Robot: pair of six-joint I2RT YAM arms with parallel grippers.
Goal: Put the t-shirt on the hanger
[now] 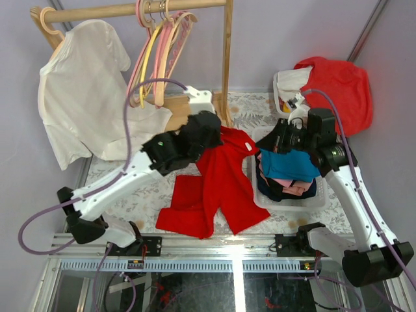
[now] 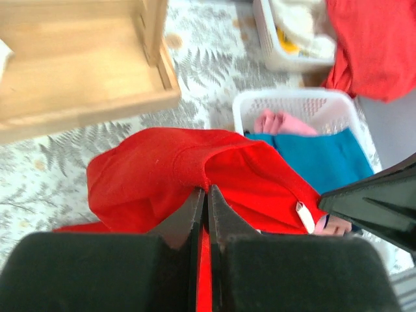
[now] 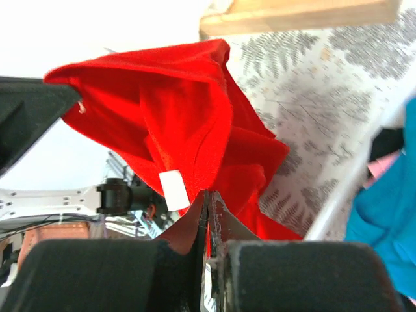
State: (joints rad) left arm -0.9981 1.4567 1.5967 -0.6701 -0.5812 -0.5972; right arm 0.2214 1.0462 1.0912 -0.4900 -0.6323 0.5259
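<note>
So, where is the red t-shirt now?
The t-shirt is mid-table in the top view, pinched by the left gripper and right gripper, in front of the rack base, left of the near basket.

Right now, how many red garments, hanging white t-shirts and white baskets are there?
Red garments: 2, the red t-shirt and the red-orange garment
Hanging white t-shirt: 1
White baskets: 2, near basket and far basket
Total: 5

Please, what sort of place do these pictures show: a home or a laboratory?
Most likely a robot laboratory bench arranged as a laundry corner. Two robot arms are bolted to the table, a wooden clothes rail carries pink hangers and a white t-shirt, and a white basket holds piled clothes.
</note>
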